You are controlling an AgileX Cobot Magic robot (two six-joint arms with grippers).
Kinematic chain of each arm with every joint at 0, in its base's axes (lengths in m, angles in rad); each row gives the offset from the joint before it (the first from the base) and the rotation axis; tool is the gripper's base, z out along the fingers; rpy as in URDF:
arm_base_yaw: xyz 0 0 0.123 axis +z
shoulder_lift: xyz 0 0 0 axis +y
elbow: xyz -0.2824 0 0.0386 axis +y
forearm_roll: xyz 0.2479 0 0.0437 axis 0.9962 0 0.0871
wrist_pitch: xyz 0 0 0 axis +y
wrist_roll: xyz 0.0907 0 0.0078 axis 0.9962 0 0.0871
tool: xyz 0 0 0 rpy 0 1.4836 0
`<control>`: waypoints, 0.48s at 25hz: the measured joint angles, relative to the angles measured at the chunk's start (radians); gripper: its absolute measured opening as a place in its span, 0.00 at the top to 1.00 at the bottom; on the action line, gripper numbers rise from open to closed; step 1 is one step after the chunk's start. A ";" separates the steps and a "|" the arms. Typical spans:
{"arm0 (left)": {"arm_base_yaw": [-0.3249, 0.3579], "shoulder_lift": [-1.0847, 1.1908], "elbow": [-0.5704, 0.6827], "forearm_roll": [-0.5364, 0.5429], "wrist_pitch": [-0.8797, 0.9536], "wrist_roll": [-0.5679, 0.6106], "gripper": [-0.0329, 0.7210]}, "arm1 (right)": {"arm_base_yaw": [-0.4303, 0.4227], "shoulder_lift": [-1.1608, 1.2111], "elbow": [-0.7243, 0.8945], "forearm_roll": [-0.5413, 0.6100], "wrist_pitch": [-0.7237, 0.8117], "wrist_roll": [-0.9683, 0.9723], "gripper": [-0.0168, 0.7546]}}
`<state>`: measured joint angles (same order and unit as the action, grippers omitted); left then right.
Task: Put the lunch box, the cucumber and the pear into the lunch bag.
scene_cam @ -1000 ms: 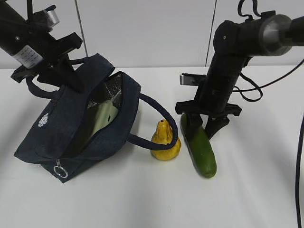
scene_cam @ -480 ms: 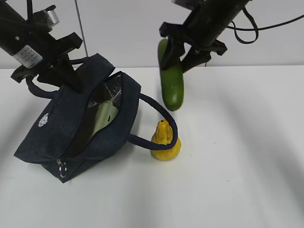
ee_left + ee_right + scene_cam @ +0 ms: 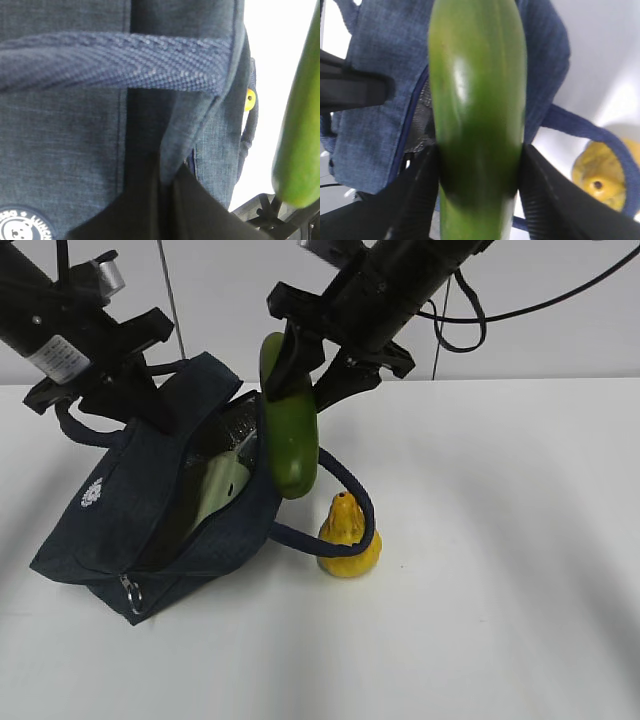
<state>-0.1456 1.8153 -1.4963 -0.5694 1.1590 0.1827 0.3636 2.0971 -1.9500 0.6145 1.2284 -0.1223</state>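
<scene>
The navy lunch bag (image 3: 120, 510) lies open on the white table, with the pale green lunch box (image 3: 222, 485) inside it. My left gripper (image 3: 135, 400) is shut on the bag's upper rim, and the fabric (image 3: 180, 150) is pinched between its fingers (image 3: 135, 200). My right gripper (image 3: 312, 365) is shut on the cucumber (image 3: 291, 435), which hangs upright in the air at the bag's right edge with its lower end by the near handle. In the right wrist view the cucumber (image 3: 477, 100) fills the jaws above the bag (image 3: 375, 100). The yellow pear (image 3: 348, 540) stands on the table inside the handle loop.
The bag's near handle (image 3: 340, 480) loops round the pear, and the other handle (image 3: 115, 60) lies across the bag's side. A zipper ring pull (image 3: 128, 595) hangs at the bag's front corner. A white wall rises behind the table.
My right gripper has lifted the cucumber off the table at the right and carried it up and left to the bag's opening. The left gripper, bag and pear have not moved.
</scene>
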 joint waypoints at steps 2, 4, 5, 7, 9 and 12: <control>0.000 0.000 0.000 -0.001 0.000 0.000 0.95 | 0.002 0.016 0.001 0.029 0.000 0.000 0.51; 0.000 0.000 0.000 -0.002 0.000 0.000 0.95 | 0.006 0.029 0.001 0.044 0.000 0.005 0.51; 0.000 0.000 0.000 -0.002 0.000 0.000 0.95 | 0.008 0.037 0.001 0.050 0.000 0.010 0.51; 0.000 0.000 0.000 -0.003 0.000 0.000 0.95 | 0.010 0.051 0.001 0.063 0.000 0.029 0.51; 0.000 0.000 0.000 -0.008 0.000 0.000 0.95 | 0.010 0.071 0.001 0.094 -0.002 0.038 0.51; 0.000 0.000 0.000 -0.011 0.000 0.000 0.95 | 0.010 0.108 0.001 0.160 -0.002 0.046 0.51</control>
<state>-0.1456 1.8153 -1.4963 -0.5804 1.1590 0.1827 0.3740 2.2052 -1.9486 0.7742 1.2267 -0.0760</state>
